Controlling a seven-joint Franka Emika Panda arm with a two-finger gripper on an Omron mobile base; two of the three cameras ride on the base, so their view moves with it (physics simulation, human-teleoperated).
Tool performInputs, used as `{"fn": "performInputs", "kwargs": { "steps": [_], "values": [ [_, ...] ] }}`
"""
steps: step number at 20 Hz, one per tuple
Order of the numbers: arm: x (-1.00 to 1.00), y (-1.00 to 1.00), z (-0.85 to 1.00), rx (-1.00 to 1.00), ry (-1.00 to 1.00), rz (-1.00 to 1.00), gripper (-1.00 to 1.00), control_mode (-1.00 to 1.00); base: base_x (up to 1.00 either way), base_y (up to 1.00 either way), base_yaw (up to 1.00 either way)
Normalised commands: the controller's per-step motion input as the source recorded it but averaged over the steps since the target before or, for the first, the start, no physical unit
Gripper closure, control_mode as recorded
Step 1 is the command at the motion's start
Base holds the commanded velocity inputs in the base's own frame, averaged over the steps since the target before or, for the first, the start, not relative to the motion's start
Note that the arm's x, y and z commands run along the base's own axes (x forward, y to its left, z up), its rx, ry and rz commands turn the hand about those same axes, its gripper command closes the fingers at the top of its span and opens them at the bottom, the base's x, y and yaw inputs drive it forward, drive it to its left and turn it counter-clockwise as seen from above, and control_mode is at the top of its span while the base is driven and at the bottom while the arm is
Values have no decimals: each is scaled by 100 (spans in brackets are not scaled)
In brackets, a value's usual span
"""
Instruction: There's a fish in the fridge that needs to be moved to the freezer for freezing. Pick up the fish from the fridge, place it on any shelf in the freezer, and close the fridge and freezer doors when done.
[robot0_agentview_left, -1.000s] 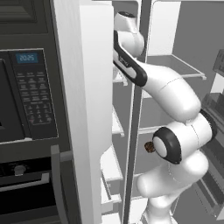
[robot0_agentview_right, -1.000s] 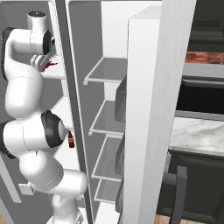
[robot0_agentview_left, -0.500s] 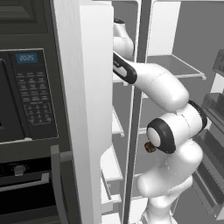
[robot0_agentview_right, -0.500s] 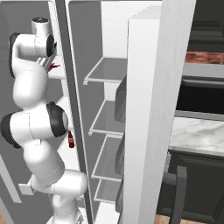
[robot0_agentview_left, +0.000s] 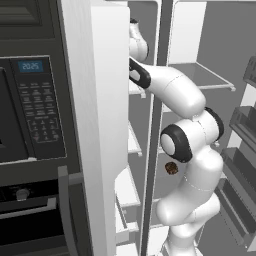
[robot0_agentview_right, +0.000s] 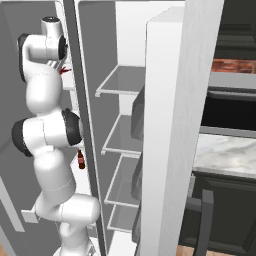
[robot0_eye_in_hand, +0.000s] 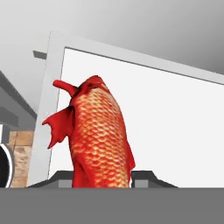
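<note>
White freezer shelf (robot0_eye_in_hand: 175, 131) behind, gripper (robot0_eye_in_hand: 103, 180) clamped on red fish (robot0_eye_in_hand: 98, 140) — its lower end cut off, fingertips (robot0_eye_in_hand: 146, 177) barely visible.

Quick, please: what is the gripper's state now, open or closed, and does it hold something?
Gripper: closed on the red fish.
</note>
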Motion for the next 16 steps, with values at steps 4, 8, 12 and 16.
{"fn": "performInputs", "kwargs": {
  "steps": [4, 8, 12, 16],
  "values": [
    [41, 33, -64, -1, -1, 0, 100, -100, 0, 0, 0],
    [15, 29, -73, -3, -15, 0, 100, -100, 0, 0, 0],
    [17, 33, -74, -2, -10, 0, -100, -100, 0, 0, 0],
    [31, 28, -53, 0, -4, 0, -100, -100, 0, 0, 0]
  ]
}}
